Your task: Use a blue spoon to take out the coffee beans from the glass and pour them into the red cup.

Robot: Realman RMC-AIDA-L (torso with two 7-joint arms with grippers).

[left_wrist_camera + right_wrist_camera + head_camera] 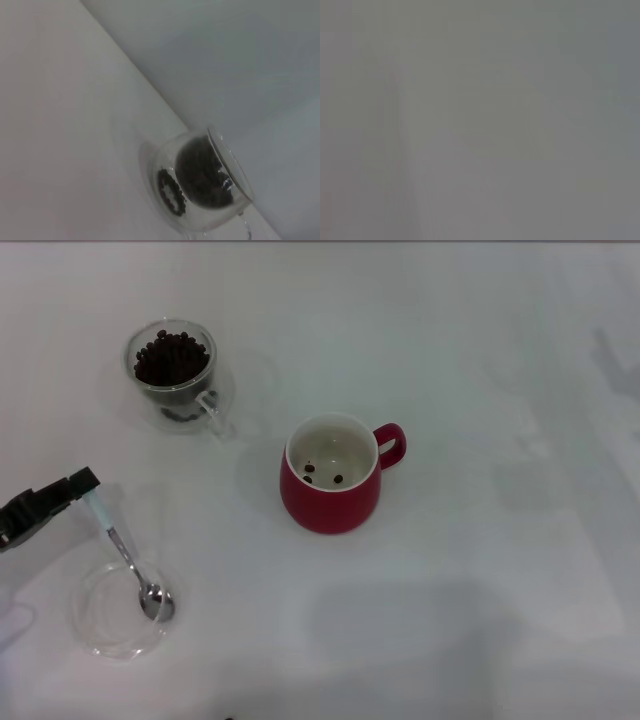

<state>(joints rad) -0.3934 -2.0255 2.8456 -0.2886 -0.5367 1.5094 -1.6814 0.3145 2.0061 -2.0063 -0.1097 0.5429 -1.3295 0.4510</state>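
Glossy red cup [330, 502], clear glass [172, 372], matt table [480, 570].

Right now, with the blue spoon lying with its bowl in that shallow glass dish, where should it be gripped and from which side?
Probably by the pale handle end of the blue spoon, from the robot's left, where the left gripper is already at it. The metal bowl sits in the glass dish, so it is walled in and slippery, while the handle slants up over the rim, free to pinch across its width.
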